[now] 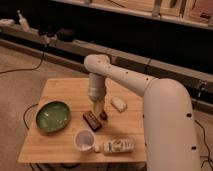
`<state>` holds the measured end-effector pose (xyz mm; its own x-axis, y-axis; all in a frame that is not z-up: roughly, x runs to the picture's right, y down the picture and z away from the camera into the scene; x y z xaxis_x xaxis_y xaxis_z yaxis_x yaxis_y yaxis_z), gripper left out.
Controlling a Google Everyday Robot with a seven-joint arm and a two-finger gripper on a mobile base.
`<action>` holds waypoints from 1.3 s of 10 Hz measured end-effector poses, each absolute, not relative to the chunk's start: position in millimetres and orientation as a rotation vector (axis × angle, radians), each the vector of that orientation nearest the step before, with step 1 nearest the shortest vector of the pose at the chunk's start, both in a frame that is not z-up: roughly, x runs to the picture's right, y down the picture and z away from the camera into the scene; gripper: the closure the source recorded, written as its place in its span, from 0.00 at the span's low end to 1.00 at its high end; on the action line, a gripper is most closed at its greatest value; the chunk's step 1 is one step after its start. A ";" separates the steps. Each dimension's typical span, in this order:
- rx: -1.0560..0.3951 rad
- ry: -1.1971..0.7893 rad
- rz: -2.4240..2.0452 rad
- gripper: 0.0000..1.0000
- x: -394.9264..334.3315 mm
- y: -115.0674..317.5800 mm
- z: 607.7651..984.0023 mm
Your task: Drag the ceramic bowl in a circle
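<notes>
The ceramic bowl (53, 117), wide and green inside with a darker rim, sits on the left part of the wooden table (65, 90). My gripper (98, 112) hangs from the white arm over the middle of the table, pointing down. It is to the right of the bowl and apart from it, just above a small brown packet (92, 120) and a small red item (103, 115).
A white cup (84, 140) stands near the table's front edge. A white bottle (118, 146) lies on its side right of the cup. A small white object (118, 104) lies right of the gripper. Cables run on the floor to the left.
</notes>
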<state>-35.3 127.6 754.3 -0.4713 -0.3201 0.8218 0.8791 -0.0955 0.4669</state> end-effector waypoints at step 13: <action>-0.172 -0.959 -2.074 0.92 -77.1 48.0 827.3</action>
